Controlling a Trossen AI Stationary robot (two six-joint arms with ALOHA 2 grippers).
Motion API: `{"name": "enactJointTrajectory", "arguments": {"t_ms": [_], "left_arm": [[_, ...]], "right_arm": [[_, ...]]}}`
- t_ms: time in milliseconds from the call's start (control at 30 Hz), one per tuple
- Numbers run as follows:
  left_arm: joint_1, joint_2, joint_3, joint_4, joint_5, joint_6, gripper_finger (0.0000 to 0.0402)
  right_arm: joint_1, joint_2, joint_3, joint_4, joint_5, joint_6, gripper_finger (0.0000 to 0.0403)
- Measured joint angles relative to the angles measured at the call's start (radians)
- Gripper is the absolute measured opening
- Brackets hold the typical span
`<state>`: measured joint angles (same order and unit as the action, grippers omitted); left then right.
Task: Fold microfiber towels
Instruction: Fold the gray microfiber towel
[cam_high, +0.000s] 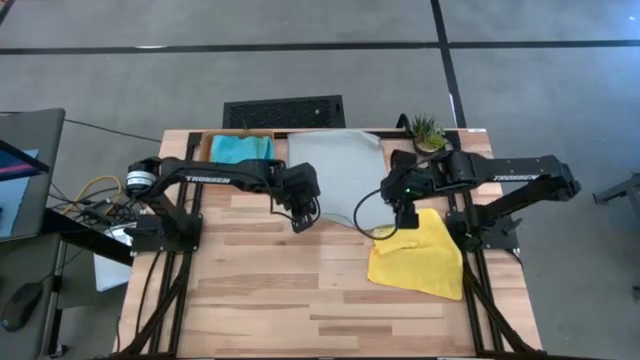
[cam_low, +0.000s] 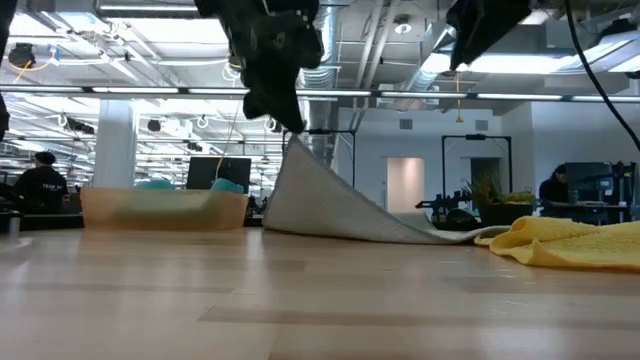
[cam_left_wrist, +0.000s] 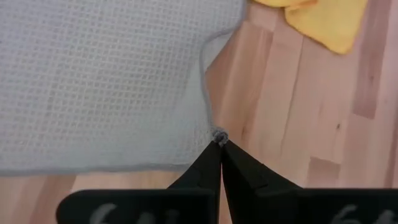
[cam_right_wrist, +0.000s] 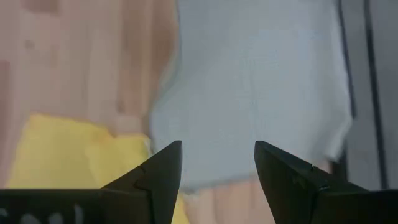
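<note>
1. Wooden surface (cam_high: 300, 290) carries our work; the pale grey towel (cam_high: 335, 175) lies between both sets of fingers.
2. Our left fingers (cam_left_wrist: 219, 142) are clenched on its corner, lifted clear.
3. Our right fingers (cam_right_wrist: 217, 163) hang released above the opposite corner, beside the yellow towel (cam_high: 425, 255).
4. Next, we judge, the right must pinch that corner.

Grey towel (cam_high: 340, 175) lies between tray (cam_high: 207, 146) and yellow towel (cam_high: 425, 255).
</note>
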<state>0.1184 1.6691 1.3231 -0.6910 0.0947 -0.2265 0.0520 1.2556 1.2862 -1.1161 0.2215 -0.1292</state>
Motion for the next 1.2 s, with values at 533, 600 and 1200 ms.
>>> {"name": "enactJointTrajectory", "arguments": {"t_ms": [533, 600, 1200], "left_arm": [[-0.11, -0.144, 0.0, -0.004, -0.193, -0.138, 0.0], [-0.111, -0.144, 0.0, -0.005, -0.191, -0.141, 0.0], [-0.114, -0.146, -0.001, -0.01, -0.18, -0.139, 0.0]], "right_arm": [[0.195, 0.311, 0.001, 0.318, 0.077, 0.031, 0.0226], [0.196, 0.345, -0.001, 0.386, 0.109, 0.049, 0.0226], [0.163, 0.467, 0.001, 0.575, 0.247, 0.132, 0.0226]]}}
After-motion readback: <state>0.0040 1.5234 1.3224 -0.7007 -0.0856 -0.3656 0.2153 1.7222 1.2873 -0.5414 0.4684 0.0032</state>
